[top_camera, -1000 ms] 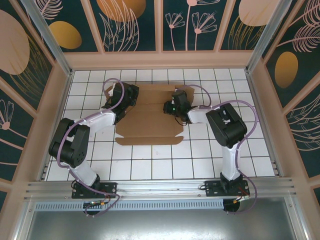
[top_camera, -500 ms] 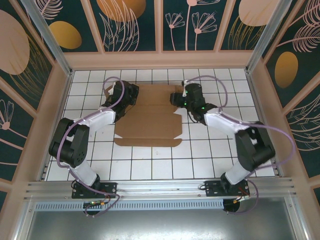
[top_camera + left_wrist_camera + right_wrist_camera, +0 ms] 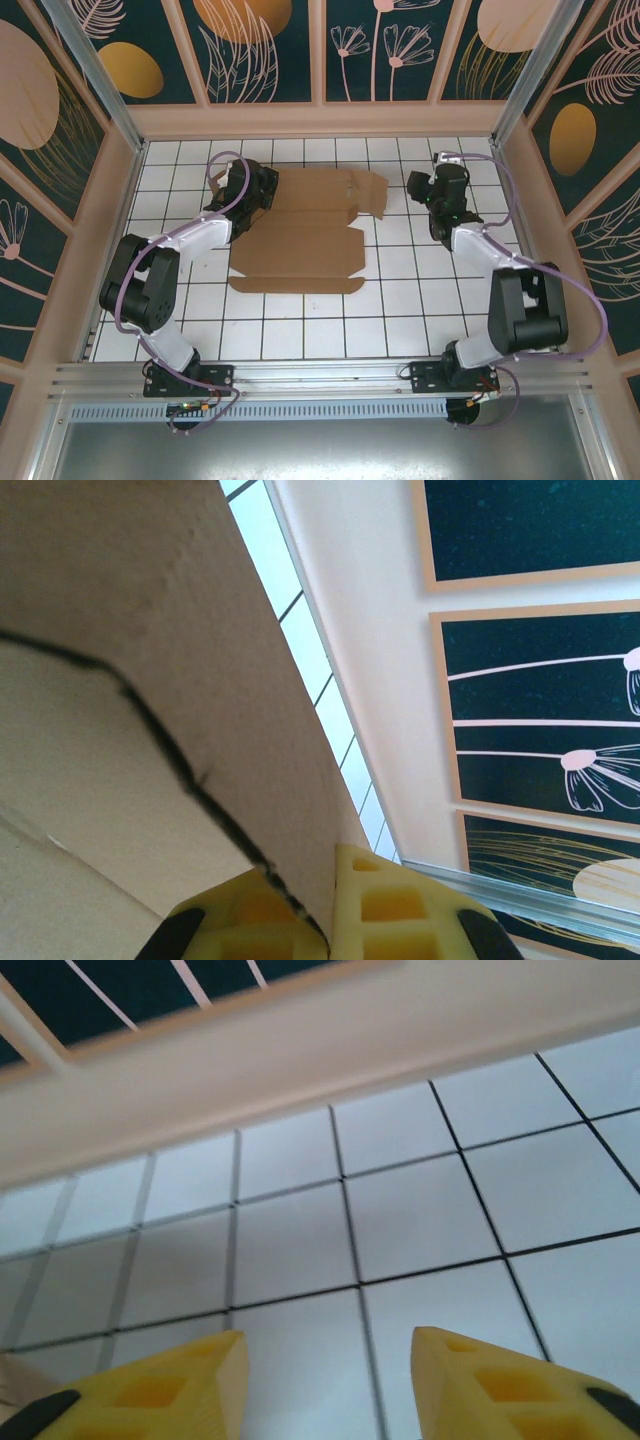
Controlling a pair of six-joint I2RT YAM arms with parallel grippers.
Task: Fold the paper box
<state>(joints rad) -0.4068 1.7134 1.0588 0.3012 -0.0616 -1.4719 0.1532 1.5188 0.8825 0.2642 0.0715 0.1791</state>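
One paper box, left claw seemingly clamping

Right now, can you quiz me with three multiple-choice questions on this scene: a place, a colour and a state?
1. Where are the right fingers?
A. Above bare tiles, to the right of the paper box
B. On the box's middle
C. Against the back wall

2. What colour are they?
A. Red
B. Blue
C. Yellow

3. The left fingers are:
A. Spread wide
B. Shut on the box's edge
C. Holding a cup

Answers:
1 A, the right wrist view shows white tiles beneath them.
2 C, both are yellow.
3 B, cardboard is pinched between them.
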